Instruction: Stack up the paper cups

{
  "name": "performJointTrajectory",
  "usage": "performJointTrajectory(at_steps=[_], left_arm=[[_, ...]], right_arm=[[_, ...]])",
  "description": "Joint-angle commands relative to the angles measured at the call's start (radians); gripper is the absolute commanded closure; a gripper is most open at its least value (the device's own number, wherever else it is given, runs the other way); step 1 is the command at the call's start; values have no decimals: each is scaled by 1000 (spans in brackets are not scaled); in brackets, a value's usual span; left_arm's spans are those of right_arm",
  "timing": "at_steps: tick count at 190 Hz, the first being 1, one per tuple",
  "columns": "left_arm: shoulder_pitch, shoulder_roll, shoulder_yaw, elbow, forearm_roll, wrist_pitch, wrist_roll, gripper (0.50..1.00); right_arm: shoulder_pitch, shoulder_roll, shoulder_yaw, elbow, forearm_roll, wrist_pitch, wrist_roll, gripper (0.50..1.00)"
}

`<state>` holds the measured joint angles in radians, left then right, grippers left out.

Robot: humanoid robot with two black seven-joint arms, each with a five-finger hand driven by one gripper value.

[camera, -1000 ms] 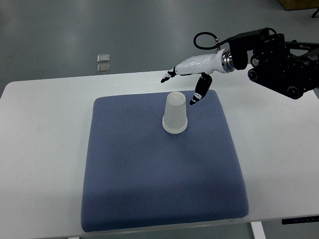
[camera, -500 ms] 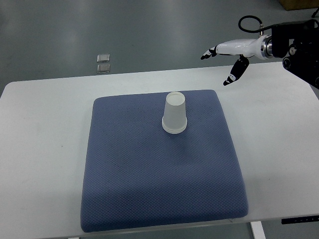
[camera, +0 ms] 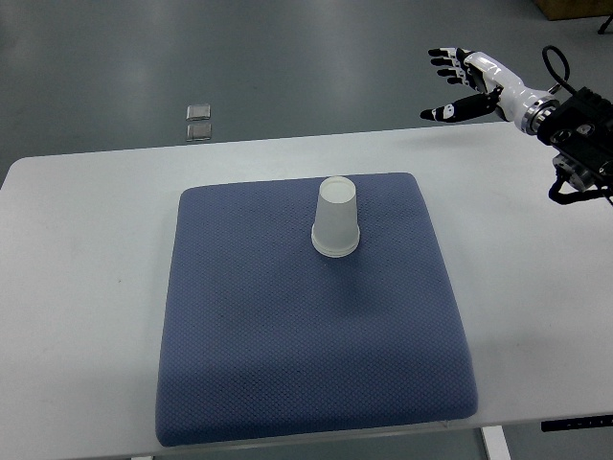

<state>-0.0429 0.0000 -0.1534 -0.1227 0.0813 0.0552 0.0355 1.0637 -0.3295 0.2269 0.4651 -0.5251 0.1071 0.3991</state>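
A white paper cup stack (camera: 336, 225) stands upside down on the blue cushion mat (camera: 306, 326), near the mat's far edge. My right hand (camera: 450, 81) is high at the upper right, well away from the cup, over the table's far edge. Its fingers (camera: 443, 59) are spread and hold nothing. No left arm shows in the picture.
The mat lies on a white table (camera: 77, 287). Two small square metal plates (camera: 199, 122) sit on the grey floor beyond the table's far edge. The right arm's dark forearm (camera: 584, 134) hangs over the table's right side.
The right hand has drawn back from beside the cup, moving right and up, and has turned palm outward with fingers spread. The cup has not moved.
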Motion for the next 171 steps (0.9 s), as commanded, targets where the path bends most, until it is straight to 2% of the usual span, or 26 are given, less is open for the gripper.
performJointTrajectory(at_steps=[1,14,66,99,125,171], left_arm=[[0,0,0,0,0,0,0,500],[0,0,0,0,0,0,0,500],[0,0,0,0,0,0,0,500],[0,0,0,0,0,0,0,500],[0,0,0,0,0,0,0,500],[1,0,0,0,0,0,0,500]], right_arm=[[-21,38,12,0,140,-23,0,587],[-36,61,12,0,252,-41,0,587],[-50,82,14,0,665,-24,-2,587],[-54,84,75,-5,878,-33,-46,587],[-110,89,160,-5,890,-38,-40,587],[-142,132,155,-5,837,-36,-32,587]])
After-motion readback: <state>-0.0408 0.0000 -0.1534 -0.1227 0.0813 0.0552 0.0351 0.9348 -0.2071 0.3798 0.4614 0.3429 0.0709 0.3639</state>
